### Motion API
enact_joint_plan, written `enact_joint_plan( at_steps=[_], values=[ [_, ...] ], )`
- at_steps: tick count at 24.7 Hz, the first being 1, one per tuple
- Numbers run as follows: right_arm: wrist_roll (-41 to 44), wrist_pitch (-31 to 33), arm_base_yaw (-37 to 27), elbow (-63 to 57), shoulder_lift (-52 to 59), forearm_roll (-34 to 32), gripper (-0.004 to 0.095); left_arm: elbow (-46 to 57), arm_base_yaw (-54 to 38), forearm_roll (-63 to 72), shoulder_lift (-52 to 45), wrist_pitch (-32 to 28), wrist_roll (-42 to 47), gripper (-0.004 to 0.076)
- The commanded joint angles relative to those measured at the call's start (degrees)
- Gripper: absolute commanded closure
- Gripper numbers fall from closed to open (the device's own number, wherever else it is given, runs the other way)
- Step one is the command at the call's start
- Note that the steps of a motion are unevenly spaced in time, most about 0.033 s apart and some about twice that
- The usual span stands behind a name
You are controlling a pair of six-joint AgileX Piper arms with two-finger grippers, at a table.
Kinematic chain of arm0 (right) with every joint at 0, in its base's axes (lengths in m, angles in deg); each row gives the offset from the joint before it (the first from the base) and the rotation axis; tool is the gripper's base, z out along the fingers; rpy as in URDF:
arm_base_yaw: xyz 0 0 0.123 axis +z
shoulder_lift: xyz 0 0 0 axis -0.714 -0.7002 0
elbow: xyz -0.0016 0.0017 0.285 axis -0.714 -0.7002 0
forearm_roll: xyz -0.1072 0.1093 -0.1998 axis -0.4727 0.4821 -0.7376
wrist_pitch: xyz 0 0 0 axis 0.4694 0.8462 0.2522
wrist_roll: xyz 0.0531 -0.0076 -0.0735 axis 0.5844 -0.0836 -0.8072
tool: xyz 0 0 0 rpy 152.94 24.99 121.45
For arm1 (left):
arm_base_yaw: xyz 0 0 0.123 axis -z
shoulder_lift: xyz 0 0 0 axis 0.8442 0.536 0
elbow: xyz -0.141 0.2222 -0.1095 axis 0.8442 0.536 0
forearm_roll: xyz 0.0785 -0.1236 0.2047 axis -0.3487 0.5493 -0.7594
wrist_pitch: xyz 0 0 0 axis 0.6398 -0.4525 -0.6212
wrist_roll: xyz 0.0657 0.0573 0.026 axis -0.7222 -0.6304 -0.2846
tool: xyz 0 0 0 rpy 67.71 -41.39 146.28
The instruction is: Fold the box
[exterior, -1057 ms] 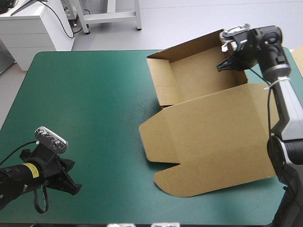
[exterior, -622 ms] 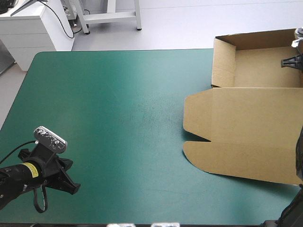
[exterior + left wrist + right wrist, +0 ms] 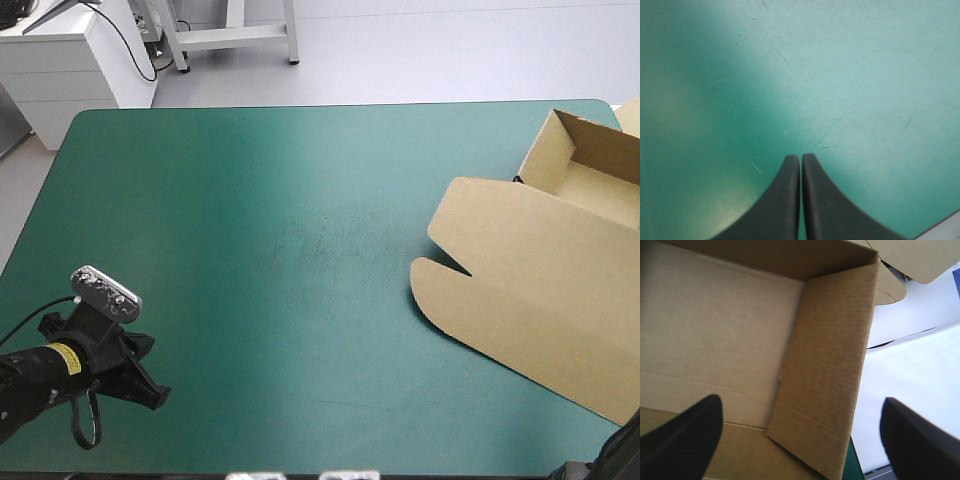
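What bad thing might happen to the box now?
The box sits at the right edge of the table, with floor showing just past its wall, so it might slide off. The right gripper is open over that wall, gripping nothing, so a nudge could push it. The left gripper is shut, far away.

You'll see the box [image 3: 540,290] is matt brown board, faintly ribbed, the teal-green cover [image 3: 250,250] smooth with fine scratches and a soft sheen, and the left gripper [image 3: 800,157] has smooth matt black fingers [image 3: 785,200].
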Motion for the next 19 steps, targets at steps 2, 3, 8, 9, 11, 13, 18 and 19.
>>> enact_joint_plan(
  at_steps=[2, 3, 8, 9, 11, 13, 18, 19],
  values=[
    [0.8, -1.2, -0.5, 1.4, 3.6, -0.3, -0.002, -1.2, 0.5, -0.1, 0.0, -4.4, 0.5, 0.0731],
    [0.8, -1.2, -0.5, 1.4, 3.8, -0.2, -0.002, -1.2, 0.5, -0.1, 0.0, -4.5, 0.5, 0.0731],
    [-0.8, -0.3, -0.5, 1.5, 6.3, 5.9, -0.0017, -1.2, 0.5, -0.1, 0.0, -5.0, 0.5, 0.0731],
    [-1.9, -0.3, -0.5, 1.5, 6.8, 9.4, 0.0007, -1.2, 0.5, -0.2, 0.0, -5.2, 0.5, 0.0731],
    [-2.5, -0.3, -0.5, 1.5, 8.1, 15.8, 0.0156, -1.2, 0.5, -0.2, 0.0, -5.6, 0.5, 0.0731],
    [-2.9, -0.3, -0.4, 1.5, 9.1, 20.9, 0.0382, -1.2, 0.5, -0.2, 0.0, -5.9, 0.5, 0.0731],
    [-6.1, -0.3, 2.1, 1.5, 11.5, 26.8, 0.0917, -1.2, 0.5, 0.4, 0.0, -6.6, 0.8, 0.0731],
    [-6.9, -0.3, 3.1, 1.5, 12.1, 26.4, 0.0912, -1.2, 0.5, 0.4, 0.0, -6.9, 0.9, 0.0731]
  ],
)
